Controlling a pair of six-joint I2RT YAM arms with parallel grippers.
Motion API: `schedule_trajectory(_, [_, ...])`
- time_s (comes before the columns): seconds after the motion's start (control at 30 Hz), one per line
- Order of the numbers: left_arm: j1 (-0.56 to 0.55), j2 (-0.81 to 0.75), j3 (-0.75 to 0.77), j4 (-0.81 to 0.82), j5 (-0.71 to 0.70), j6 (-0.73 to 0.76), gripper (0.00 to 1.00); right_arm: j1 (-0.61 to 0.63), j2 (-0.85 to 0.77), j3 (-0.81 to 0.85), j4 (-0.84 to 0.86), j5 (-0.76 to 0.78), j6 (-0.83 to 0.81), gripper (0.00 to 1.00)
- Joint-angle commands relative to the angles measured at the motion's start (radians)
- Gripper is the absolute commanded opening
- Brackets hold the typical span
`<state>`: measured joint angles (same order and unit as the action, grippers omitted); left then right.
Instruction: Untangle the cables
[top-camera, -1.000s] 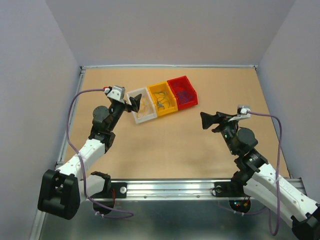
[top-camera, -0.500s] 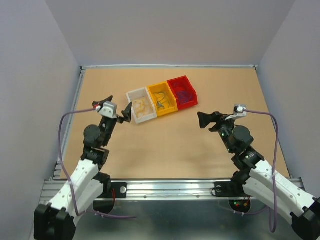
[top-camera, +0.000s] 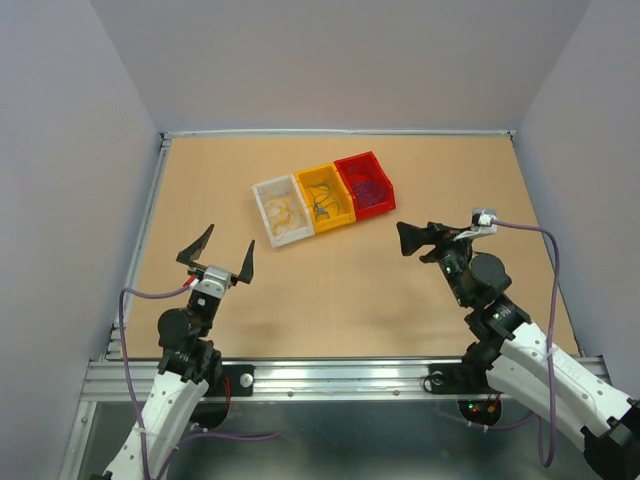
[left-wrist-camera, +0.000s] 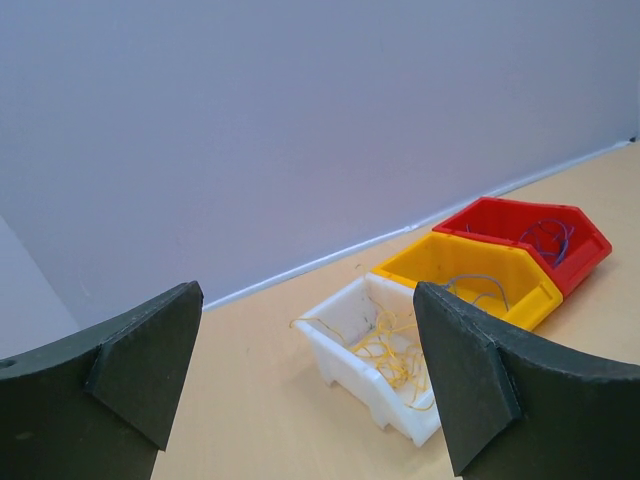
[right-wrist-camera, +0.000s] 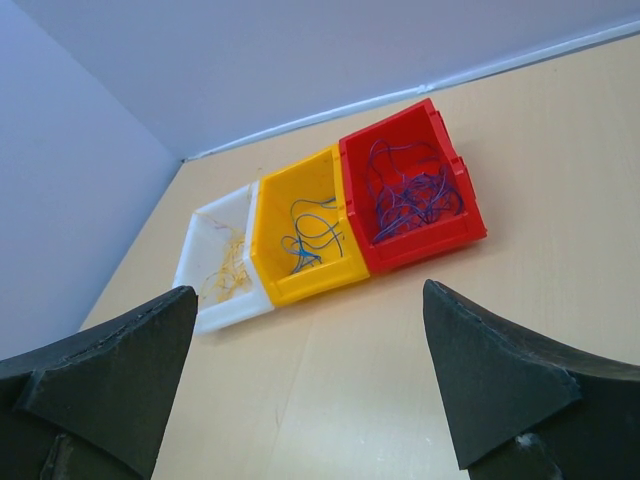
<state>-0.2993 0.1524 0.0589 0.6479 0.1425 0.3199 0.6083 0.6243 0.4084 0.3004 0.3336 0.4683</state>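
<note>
The cables lie sorted in three bins at the table's far middle. Thin yellow wires (left-wrist-camera: 400, 350) fill the white bin (top-camera: 262, 212). Blue wires (right-wrist-camera: 310, 235) lie in the yellow bin (top-camera: 303, 181). Purple-blue wires (right-wrist-camera: 405, 190) lie in the red bin (top-camera: 342, 164). My left gripper (top-camera: 231, 237) is open and empty, near the front left, well short of the white bin. My right gripper (top-camera: 403, 240) is open and empty, to the right of the bins and nearer than them. Both wrist views look at the bins between wide-open fingers.
The bins stand side by side in a slanted row, touching. One yellow wire hangs over the white bin's left rim (left-wrist-camera: 320, 322). Grey walls close the table at the back and sides. A metal rail (top-camera: 340, 372) runs along the near edge.
My left arm has pulled back from the white bin toward the near left, and its gripper now stands wide open. The right arm has barely moved.
</note>
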Motion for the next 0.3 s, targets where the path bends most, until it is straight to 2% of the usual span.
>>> schedule_trajectory(0.0, [0.003,-0.007,-0.01,0.05,-0.023,0.05,0.99,-0.004,0.002,-0.003,0.052,-0.001,-0.007,0.99])
schedule_trajectory(0.27, [0.003,0.038,-0.007,0.059,-0.015,0.057,0.99,-0.004,0.017,0.007,0.036,-0.028,-0.022,0.98])
